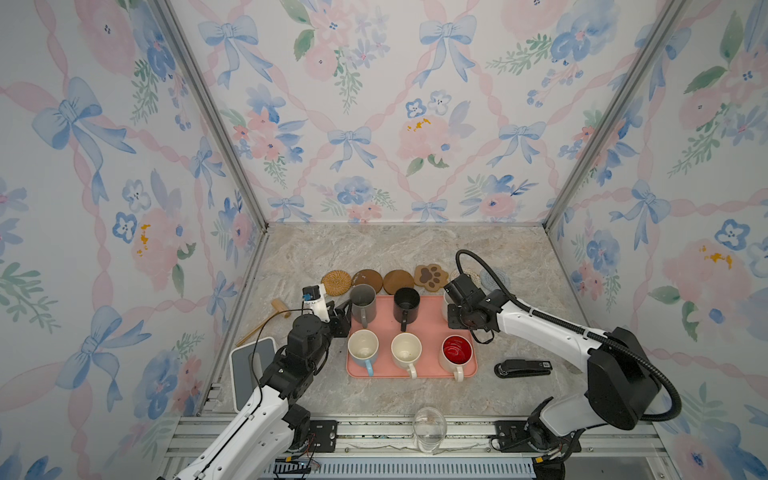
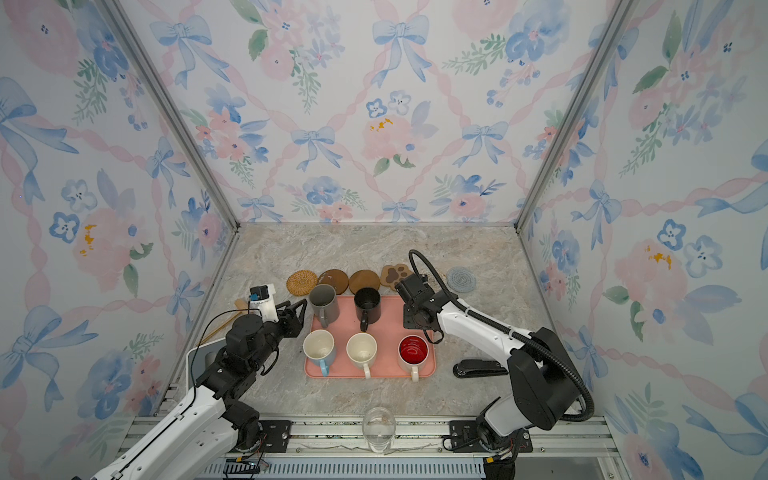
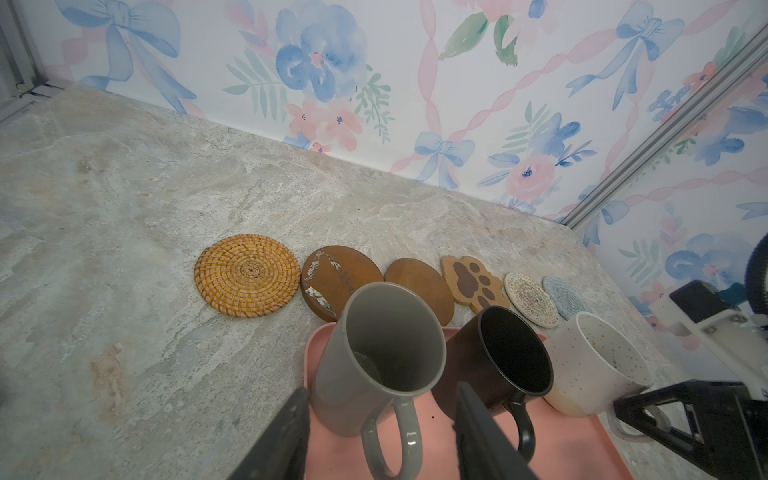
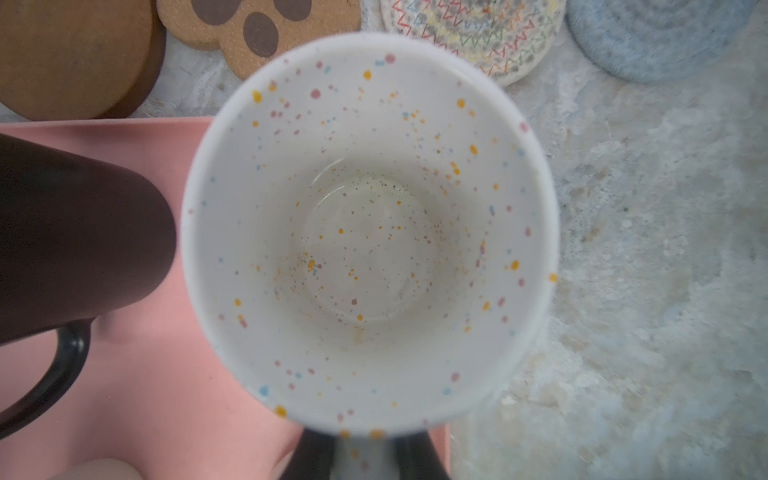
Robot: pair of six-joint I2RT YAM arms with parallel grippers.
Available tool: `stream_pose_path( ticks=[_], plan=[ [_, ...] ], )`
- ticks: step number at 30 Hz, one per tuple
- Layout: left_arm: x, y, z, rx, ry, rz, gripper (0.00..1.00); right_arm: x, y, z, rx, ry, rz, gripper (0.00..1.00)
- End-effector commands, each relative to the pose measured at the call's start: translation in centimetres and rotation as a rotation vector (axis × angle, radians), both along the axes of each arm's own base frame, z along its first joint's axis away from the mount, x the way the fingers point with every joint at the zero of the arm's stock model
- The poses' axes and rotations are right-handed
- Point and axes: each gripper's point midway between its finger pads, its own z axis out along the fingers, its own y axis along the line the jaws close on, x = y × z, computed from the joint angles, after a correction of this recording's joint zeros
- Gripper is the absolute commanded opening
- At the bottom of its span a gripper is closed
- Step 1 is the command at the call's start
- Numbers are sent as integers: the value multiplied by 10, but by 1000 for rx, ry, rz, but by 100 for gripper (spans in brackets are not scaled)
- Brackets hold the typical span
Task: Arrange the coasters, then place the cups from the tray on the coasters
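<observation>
Fingers [image 4: 419, 461] clamp handle of speckled white mug [image 4: 370, 232] over pink tray [image 4: 124, 395]

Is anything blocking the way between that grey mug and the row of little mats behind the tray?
Nothing visible does. The grey mug stands at the far edge of the tray, and the scratched brown coaster lies right behind it; only the tray's low rim lies between. The left gripper hovers near the mug, jaws open.

pink tray [image 1: 429, 326], speckled white mug [image 4: 365, 232]
</observation>
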Motion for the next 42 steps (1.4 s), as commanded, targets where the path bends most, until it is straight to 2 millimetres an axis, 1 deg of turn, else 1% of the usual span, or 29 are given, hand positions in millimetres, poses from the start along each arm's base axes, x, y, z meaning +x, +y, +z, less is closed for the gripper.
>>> stream_pose_path(
  ticks=[1,5,12,21,29,42],
  plan=[
    [0,1,2,16,-26,1,52,17,9,44,63,-123,2,0],
    [0,1,2,15,-27,0,52,17,11,44,78,-120,7,0],
    [0,1,2,18,-28,0,52,14,11,32,83,-100,1,0],
    [0,1,1,17,-29,1,52,17,5,41,67,-146,-7,0],
    [0,1,1,17,-29,0,52,16,3,41,68,-162,-11,0],
    [0,1,1,17,-28,1,52,29,-6,69,62,-208,-10,0]
  ],
)
